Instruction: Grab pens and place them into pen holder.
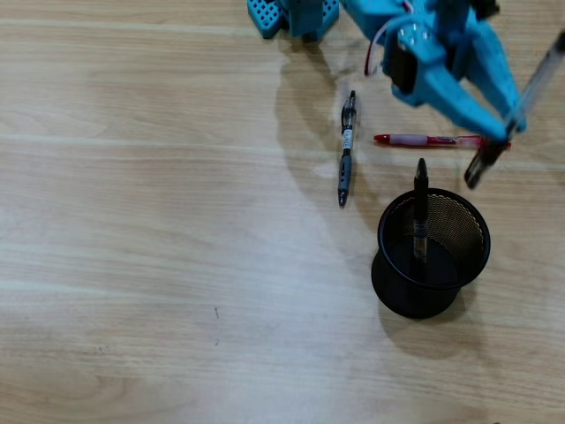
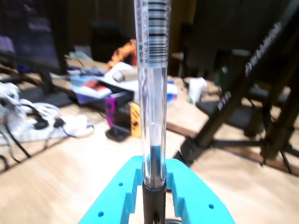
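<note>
One pen already stands in the pen holder [image 1: 431, 256], near right | pincer [image 1: 505, 134] clamped on clear pen [image 1: 521, 110], just beyond and right of rim, axis steeply tilted | red pen [image 1: 433, 140] beneath on desk [image 1: 177, 265].

Pale wood-grain table [image 1: 159, 265], matt. At four o'clock, the black wire-mesh pen holder [image 1: 468, 231]. The smooth blue plastic gripper [image 2: 154, 184] pinches a glossy clear-barrelled pen [image 2: 153, 116].

Three pens [image 1: 346, 148] loose or held, one inside mesh pen holder [image 1: 437, 296].
</note>
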